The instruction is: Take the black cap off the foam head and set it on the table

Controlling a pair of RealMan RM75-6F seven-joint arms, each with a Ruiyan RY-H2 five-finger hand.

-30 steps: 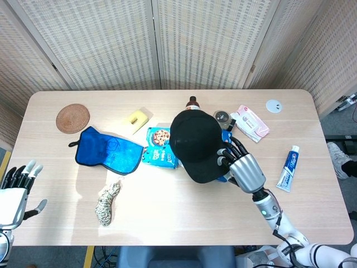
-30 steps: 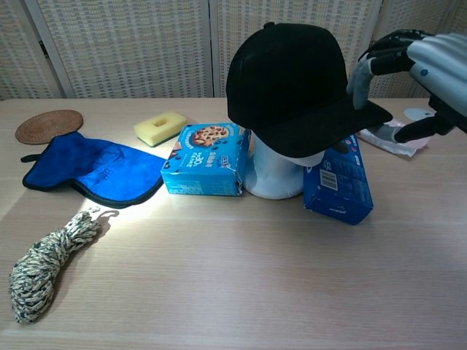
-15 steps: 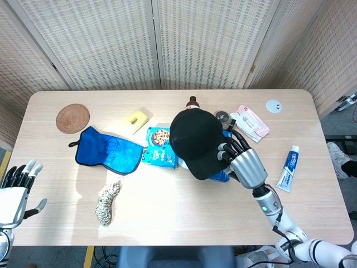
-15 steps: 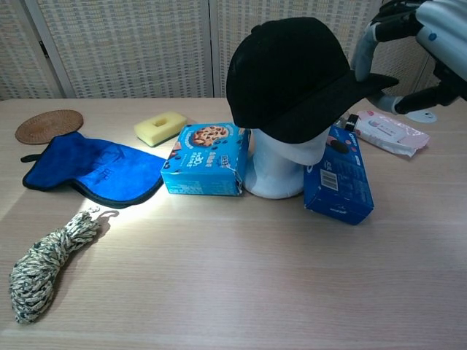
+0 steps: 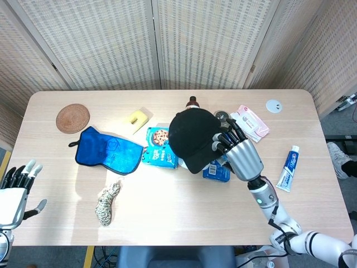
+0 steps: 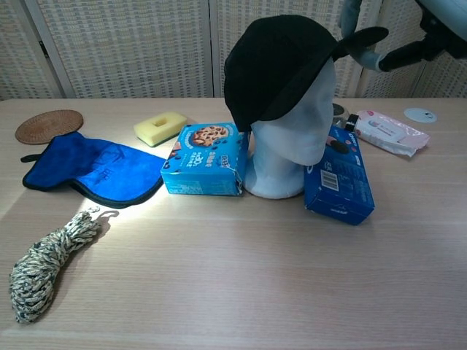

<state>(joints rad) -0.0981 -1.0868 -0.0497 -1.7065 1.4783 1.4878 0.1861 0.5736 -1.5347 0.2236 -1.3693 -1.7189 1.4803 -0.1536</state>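
The black cap (image 6: 281,65) sits tilted back on the white foam head (image 6: 295,135), its brim lifted so the face shows. My right hand (image 5: 237,152) grips the brim from the right side, and its fingers (image 6: 379,55) show at the top right of the chest view. From above, the cap (image 5: 192,139) covers most of the head. My left hand (image 5: 15,187) hangs open off the table's left front corner, holding nothing.
A light blue cookie box (image 6: 206,169) and a dark blue box (image 6: 337,182) flank the foam head. A blue cloth (image 5: 109,151), rope bundle (image 5: 107,202), yellow sponge (image 5: 135,118), round coaster (image 5: 72,118), bottle (image 5: 192,103), pink packet (image 5: 251,123) and toothpaste (image 5: 288,167) lie around.
My right hand has raised the brim up and back, so the cap has tipped rearward and uncovered the foam face. The left hand has not moved.
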